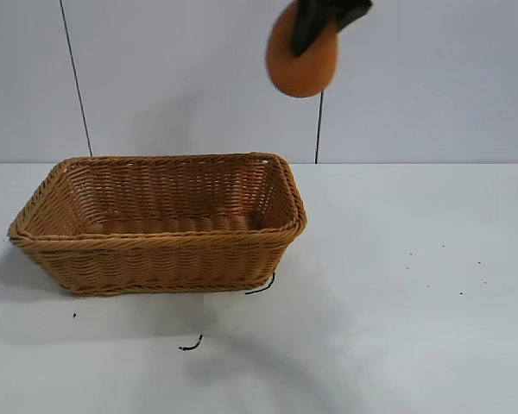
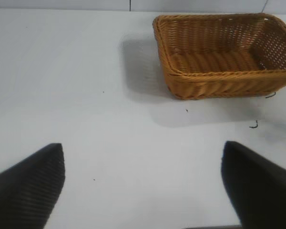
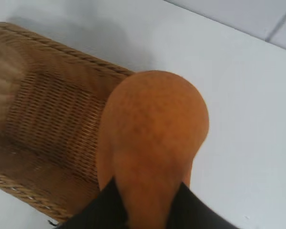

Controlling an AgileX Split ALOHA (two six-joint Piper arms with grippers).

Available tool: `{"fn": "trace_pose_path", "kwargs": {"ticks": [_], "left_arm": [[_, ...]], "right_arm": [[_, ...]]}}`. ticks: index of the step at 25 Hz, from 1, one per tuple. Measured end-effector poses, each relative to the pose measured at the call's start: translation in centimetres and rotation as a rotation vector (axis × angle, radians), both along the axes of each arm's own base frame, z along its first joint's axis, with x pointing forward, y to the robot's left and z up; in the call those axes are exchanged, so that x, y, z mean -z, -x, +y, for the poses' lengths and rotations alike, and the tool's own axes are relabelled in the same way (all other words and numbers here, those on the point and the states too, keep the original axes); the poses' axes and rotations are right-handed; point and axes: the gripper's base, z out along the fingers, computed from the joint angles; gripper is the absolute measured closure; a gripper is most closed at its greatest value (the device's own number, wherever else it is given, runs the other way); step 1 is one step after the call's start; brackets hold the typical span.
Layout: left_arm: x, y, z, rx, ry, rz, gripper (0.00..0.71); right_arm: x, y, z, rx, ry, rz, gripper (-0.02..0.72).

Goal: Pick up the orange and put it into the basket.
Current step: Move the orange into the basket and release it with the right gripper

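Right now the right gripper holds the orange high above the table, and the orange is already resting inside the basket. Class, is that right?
Not quite. The right gripper does hold the orange high up, but the exterior view shows the orange in the air, above the basket's right end, not resting inside it.

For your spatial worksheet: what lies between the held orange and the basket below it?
Nothing: in the exterior view only open air separates the orange, held by the right gripper, from the basket.
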Motion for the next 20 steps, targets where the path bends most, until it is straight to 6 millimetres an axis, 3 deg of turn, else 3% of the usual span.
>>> {"fn": "trace_pose_path", "kwargs": {"ticks": [3, 8, 12, 14, 18, 20], "left_arm": [[0.0, 0.0, 0.0, 0.0, 0.0, 0.0, 0.071], [0.0, 0.0, 0.0, 0.0, 0.0, -0.001, 0.071], [0.0, 0.0, 0.0, 0.0, 0.0, -0.001, 0.071], [0.0, 0.0, 0.0, 0.0, 0.0, -0.001, 0.071], [0.0, 0.0, 0.0, 0.0, 0.0, -0.001, 0.071], [0.0, 0.0, 0.0, 0.0, 0.0, -0.001, 0.071]], "right_arm": [[4.1, -0.3, 2.1, -0.022, 0.016, 0.023, 0.63], [10.4, -0.9, 3.4, -0.027, 0.059, 0.091, 0.63], [11.8, -0.9, 3.4, -0.027, 0.076, 0.112, 0.596], [11.7, -0.9, 3.4, -0.025, 0.073, 0.113, 0.494], [10.9, -0.9, 3.5, -0.028, 0.075, 0.118, 0.127], [9.8, -1.1, 3.6, -0.035, 0.082, 0.124, 0.055]]}}
